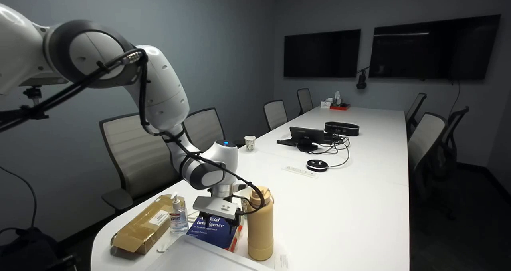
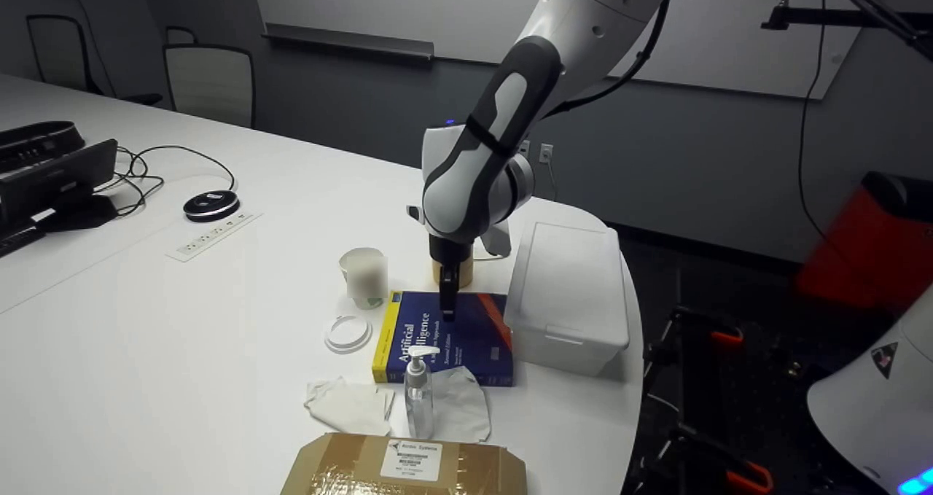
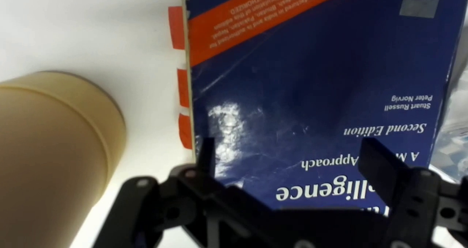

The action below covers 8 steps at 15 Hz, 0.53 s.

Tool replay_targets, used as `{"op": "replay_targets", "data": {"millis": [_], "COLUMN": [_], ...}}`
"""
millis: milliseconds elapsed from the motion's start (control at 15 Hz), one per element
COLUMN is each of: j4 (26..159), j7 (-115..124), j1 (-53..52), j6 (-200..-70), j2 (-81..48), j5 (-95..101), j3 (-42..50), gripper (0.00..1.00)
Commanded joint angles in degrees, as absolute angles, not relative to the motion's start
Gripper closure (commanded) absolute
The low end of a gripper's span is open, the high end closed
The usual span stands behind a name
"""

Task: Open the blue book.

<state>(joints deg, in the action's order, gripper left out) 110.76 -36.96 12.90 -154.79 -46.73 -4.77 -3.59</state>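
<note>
The blue book (image 1: 210, 239) lies flat and closed on the white table in both exterior views (image 2: 477, 342). Its dark-blue cover has white lettering, an orange corner band and a yellow strip along one edge. In the wrist view the book (image 3: 314, 69) appears upside down, with red-orange tabs beside its left long edge. My gripper (image 3: 287, 145) is open and empty, fingers pointing down over the cover; one fingertip is near the tabbed edge, the other over the lettering. It shows above the book in both exterior views (image 1: 220, 226) (image 2: 448, 313). I cannot tell whether the fingertips touch the cover.
A tall tan bottle (image 1: 260, 227) stands close beside the tabbed edge, also in the wrist view (image 3: 47, 160). A white lidded box (image 2: 568, 291) adjoins the book's end. A sanitizer bottle (image 2: 419, 407), cloths, a paper cup (image 2: 364, 280), a white ring (image 2: 348, 333) and a tan package (image 2: 364, 466) surround it.
</note>
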Motion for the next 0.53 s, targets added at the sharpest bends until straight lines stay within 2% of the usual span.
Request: {"op": "replay_targets", "data": {"millis": [0, 467], "j4": [108.37, 104.41], "j7": [-33.47, -30.82], "j1": [12.53, 12.39], "j6": [-155.74, -155.65], "j2": [-48.62, -51.61], "j5": [-1.25, 3.11], "j3": [-3.60, -3.52], "gripper": [0.00, 0.00]}}
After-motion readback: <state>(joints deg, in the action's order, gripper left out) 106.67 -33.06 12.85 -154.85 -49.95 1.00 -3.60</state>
